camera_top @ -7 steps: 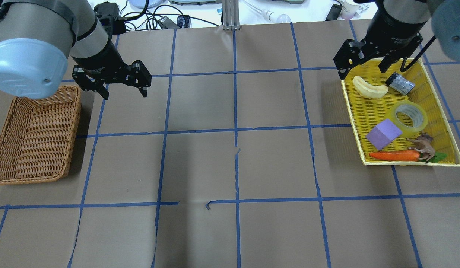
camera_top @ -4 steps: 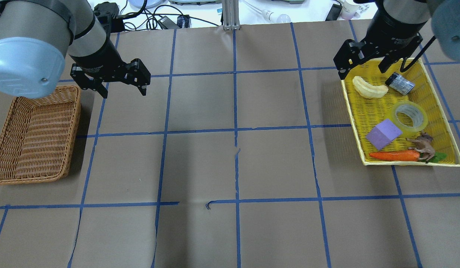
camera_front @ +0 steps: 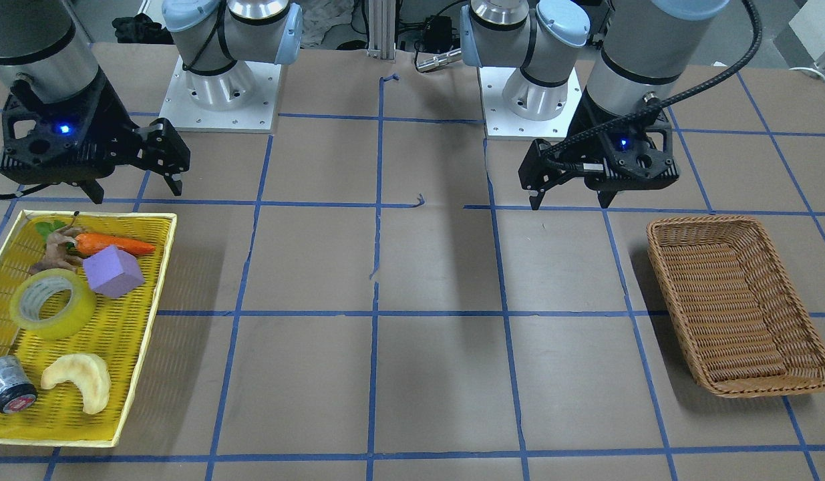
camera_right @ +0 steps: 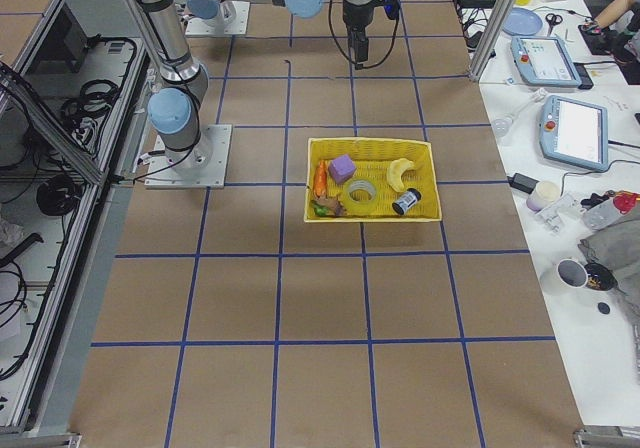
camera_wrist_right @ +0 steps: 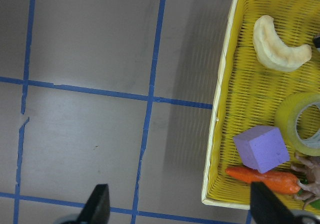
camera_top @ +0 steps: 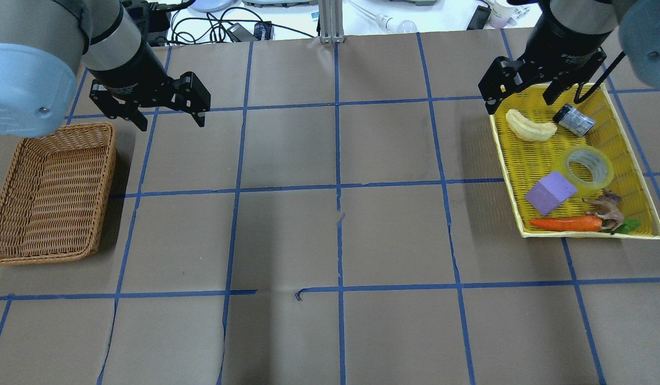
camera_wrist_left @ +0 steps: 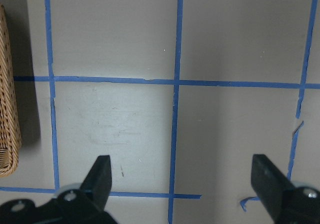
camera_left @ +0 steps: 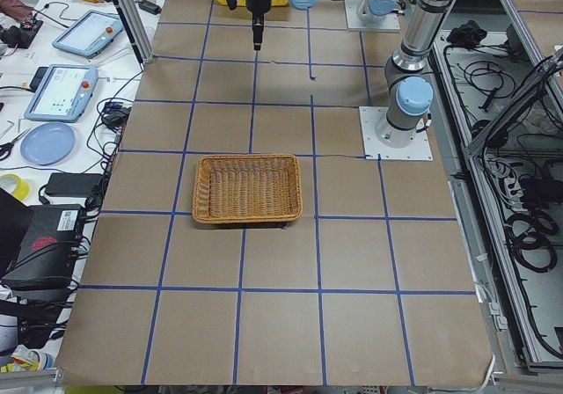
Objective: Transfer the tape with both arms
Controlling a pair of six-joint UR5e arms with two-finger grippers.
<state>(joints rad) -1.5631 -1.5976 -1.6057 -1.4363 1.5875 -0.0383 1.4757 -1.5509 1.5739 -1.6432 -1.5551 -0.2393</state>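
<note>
Brown paper-covered bench (camera_top: 394,235), blue tape grid. Translucent yellow roll of packing tape (camera_top: 581,184) lies flat in the yellow plastic mesh tray (camera_top: 527,155), just beside a purple foam cube (camera_top: 550,193). Right gripper (camera_top: 519,105) hovers over the tray's far corner, fingers spread, empty. Left gripper (camera_top: 171,125) hangs near the brown wicker basket (camera_top: 108,160), fingers spread, empty.

Glossy translucent tape (camera_front: 55,327), matt wicker basket (camera_top: 108,182)
</note>
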